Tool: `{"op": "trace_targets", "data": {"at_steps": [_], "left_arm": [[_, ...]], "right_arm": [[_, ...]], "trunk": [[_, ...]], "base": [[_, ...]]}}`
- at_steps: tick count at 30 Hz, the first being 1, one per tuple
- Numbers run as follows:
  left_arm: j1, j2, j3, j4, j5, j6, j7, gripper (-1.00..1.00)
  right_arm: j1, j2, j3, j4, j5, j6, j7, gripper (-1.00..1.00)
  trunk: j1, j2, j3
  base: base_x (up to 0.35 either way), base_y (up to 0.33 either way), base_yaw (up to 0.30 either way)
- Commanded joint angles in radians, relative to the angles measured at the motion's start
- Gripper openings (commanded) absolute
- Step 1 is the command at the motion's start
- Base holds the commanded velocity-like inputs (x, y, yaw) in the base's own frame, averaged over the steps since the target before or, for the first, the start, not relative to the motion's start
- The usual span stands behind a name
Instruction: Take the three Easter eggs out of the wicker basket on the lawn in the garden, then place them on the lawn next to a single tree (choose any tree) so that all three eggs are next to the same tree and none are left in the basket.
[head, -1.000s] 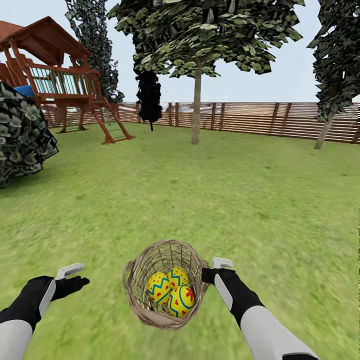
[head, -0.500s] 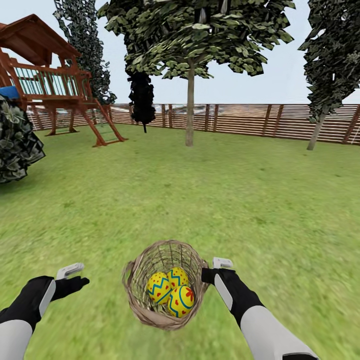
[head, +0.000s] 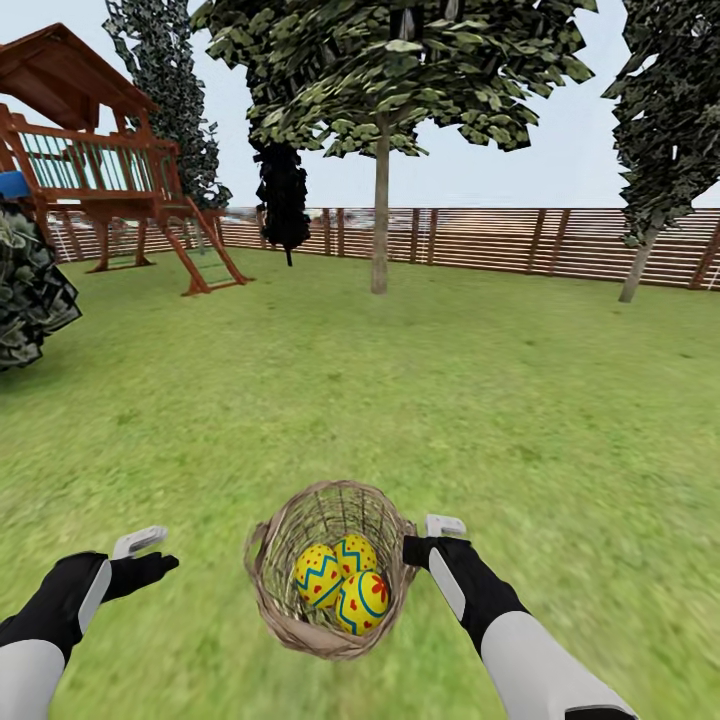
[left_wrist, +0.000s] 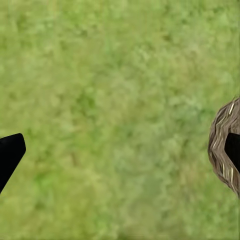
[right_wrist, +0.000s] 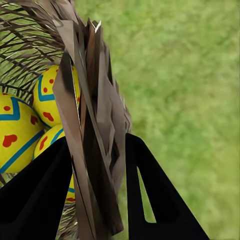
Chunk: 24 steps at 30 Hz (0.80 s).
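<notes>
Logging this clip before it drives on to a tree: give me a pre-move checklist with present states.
1. Right hand clamped on the wicker basket rim: ok, fingers either side of the wall.
2. All three Easter eggs inside the basket: ok.
3. Left hand free: ok, open over the lawn, holding nothing.
4. Target tree in sight ahead: ok, bare pale trunk.
5. Grass path to the trunk unobstructed: ok.
6. Rim grip firm enough for driving: cannot tell.
</notes>
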Motion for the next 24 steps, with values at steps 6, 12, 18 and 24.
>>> {"op": "trace_targets", "data": {"at_steps": [6, 12, 18, 24], "left_arm": [[-0.001, 0.0, 0.004, -0.001, -0.001, 0.006, -0.004, 1.0], [-0.001, 0.0, 0.004, -0.001, -0.001, 0.006, -0.004, 1.0], [-0.001, 0.0, 0.004, 0.0, -0.001, 0.006, -0.004, 1.0], [-0.001, 0.0, 0.004, 0.0, -0.001, 0.006, -0.004, 1.0]], "right_arm": [[-0.001, 0.001, -0.002, -0.002, -0.015, 0.003, -0.007, -1.0], [-0.001, 0.001, -0.002, -0.002, -0.015, 0.003, -0.007, -1.0], [-0.001, 0.001, -0.001, -0.002, -0.015, 0.003, -0.007, -1.0], [-0.001, 0.001, -0.001, -0.002, -0.015, 0.003, -0.007, -1.0]], "trunk": [[0.001, -0.001, 0.001], [0.001, -0.001, 0.003], [0.001, -0.001, 0.003], [0.001, -0.001, 0.003]], "base": [[0.326, 0.0, -0.056], [0.326, 0.0, -0.058], [0.326, 0.0, -0.001], [0.326, 0.0, 0.0]]}}
